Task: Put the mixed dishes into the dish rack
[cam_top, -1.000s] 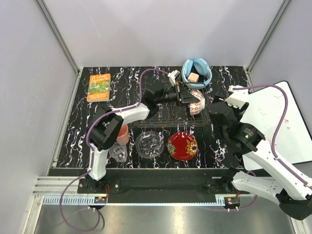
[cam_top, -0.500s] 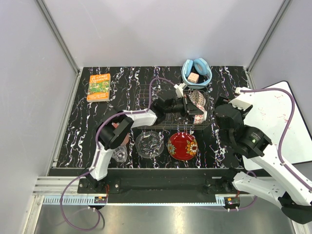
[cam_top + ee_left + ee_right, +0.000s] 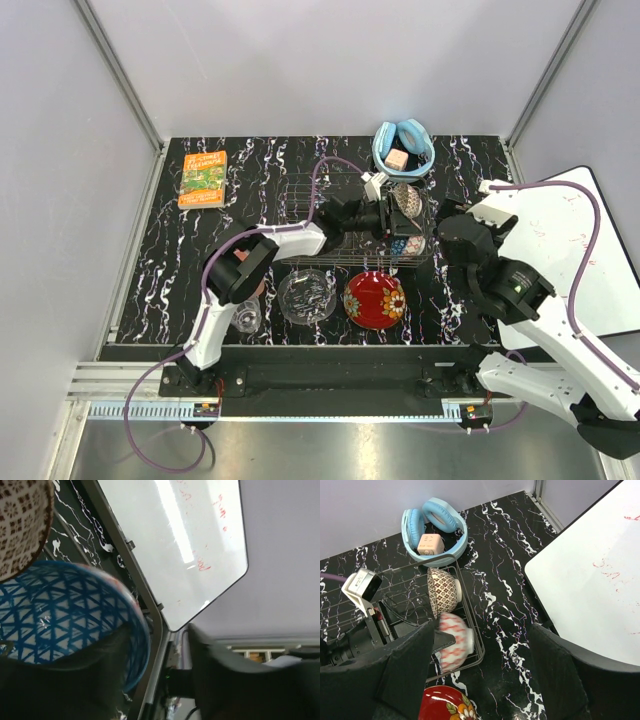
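The blue patterned bowl [image 3: 55,615] [image 3: 454,642] lies on its side in the dish rack [image 3: 300,205] at its right end, next to the beige patterned bowl [image 3: 405,198] [image 3: 442,591]. My left gripper [image 3: 393,228] [image 3: 160,630] is open inside the rack, one finger inside the blue bowl, its rim in the gap. My right gripper [image 3: 452,228] [image 3: 482,680] hangs open and holds nothing, just right of the rack. In front of the rack sit the red floral plate [image 3: 374,298], the clear glass dish [image 3: 306,296] and the glass tumbler [image 3: 243,316]. The pink cup [image 3: 252,283] is mostly hidden by my left arm.
Light-blue headphones [image 3: 403,148] with a small cube inside lie behind the rack. An orange-green book [image 3: 203,178] lies at the far left. A whiteboard [image 3: 575,240] lies beyond the table's right edge. Grey walls stand along the back and the sides.
My left arm carried the blue bowl right and down into the rack beside the beige bowl. Its jaws have opened off the bowl's rim. The right arm shifted slightly.
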Tool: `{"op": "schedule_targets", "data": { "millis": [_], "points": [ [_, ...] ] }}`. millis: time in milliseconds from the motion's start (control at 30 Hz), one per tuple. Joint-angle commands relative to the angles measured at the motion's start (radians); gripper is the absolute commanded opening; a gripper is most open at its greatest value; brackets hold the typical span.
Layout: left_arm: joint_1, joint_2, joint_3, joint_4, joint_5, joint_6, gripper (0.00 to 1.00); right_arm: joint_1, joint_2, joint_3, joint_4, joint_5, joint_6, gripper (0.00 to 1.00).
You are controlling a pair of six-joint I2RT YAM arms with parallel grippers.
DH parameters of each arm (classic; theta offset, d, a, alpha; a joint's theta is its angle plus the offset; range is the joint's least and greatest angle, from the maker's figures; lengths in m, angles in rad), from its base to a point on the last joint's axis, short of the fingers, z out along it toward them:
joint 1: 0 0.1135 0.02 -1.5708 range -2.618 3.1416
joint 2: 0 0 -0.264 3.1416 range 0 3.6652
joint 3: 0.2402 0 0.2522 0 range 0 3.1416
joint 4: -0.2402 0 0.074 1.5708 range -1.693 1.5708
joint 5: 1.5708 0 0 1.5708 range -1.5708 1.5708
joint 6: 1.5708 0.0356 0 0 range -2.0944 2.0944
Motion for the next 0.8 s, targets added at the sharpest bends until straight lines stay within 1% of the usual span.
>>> {"op": "schedule_targets", "data": {
  "millis": [0,33,67,133,200,300,333,400,433,467,500,533,567,600,633,667,700,733,767],
  "points": [
    [-0.006,-0.045,0.078,-0.099,0.018,0.148,0.70,0.000,0.009,0.001,0.028,-0.013,0.029,0.84],
    [-0.008,-0.053,0.087,-0.134,0.016,0.207,0.78,0.002,0.011,0.004,0.022,-0.012,0.035,0.84],
    [-0.009,-0.060,0.103,-0.212,0.008,0.237,0.86,0.002,0.012,0.007,0.013,-0.012,0.040,0.84],
    [-0.011,-0.083,0.110,-0.271,-0.001,0.309,0.92,0.000,0.018,0.017,0.007,-0.017,0.049,0.84],
    [-0.012,-0.108,0.115,-0.325,-0.002,0.346,0.99,0.000,0.020,0.021,-0.003,-0.020,0.058,0.84],
    [-0.009,-0.145,0.132,-0.400,-0.010,0.410,0.99,0.000,0.034,0.027,-0.016,-0.026,0.064,0.84],
    [-0.006,-0.157,0.141,-0.423,-0.007,0.459,0.99,0.002,0.040,0.032,-0.027,-0.033,0.072,0.84],
    [-0.003,-0.201,0.178,-0.528,-0.004,0.515,0.99,0.000,0.049,0.035,-0.064,-0.050,0.095,0.83],
    [0.009,-0.220,0.184,-0.559,0.001,0.560,0.99,0.000,0.060,0.035,-0.078,-0.085,0.105,0.82],
    [0.017,-0.243,0.186,-0.625,0.011,0.582,0.99,0.000,0.065,0.034,-0.108,-0.111,0.116,0.82],
    [0.029,-0.292,0.186,-0.663,0.016,0.607,0.99,0.000,0.074,0.031,-0.128,-0.137,0.156,0.82],
    [0.052,-0.319,0.184,-0.703,0.018,0.657,0.99,0.002,0.075,0.027,-0.150,-0.198,0.182,0.82],
    [0.067,-0.346,0.178,-0.789,0.019,0.692,0.99,0.002,0.077,0.020,-0.189,-0.234,0.210,0.82],
    [0.081,-0.402,0.175,-0.841,0.012,0.728,0.99,0.000,0.066,-0.009,-0.204,-0.272,0.281,0.81],
    [0.109,-0.434,0.166,-0.886,-0.002,0.806,0.99,0.000,0.057,-0.029,-0.219,-0.355,0.326,0.81],
    [0.122,-0.470,0.146,-0.979,-0.028,0.853,0.99,0.002,0.046,-0.052,-0.246,-0.397,0.374,0.81],
    [0.135,-0.537,0.134,-1.025,-0.048,0.899,0.99,0.002,0.013,-0.115,-0.254,-0.441,0.473,0.81],
    [0.149,-0.569,0.120,-1.068,-0.076,1.005,0.99,0.002,-0.007,-0.152,-0.254,-0.523,0.522,0.82],
    [0.152,-0.603,0.094,-1.151,-0.163,1.060,0.99,0.000,-0.030,-0.191,-0.257,-0.552,0.568,0.82]
  ]
}}
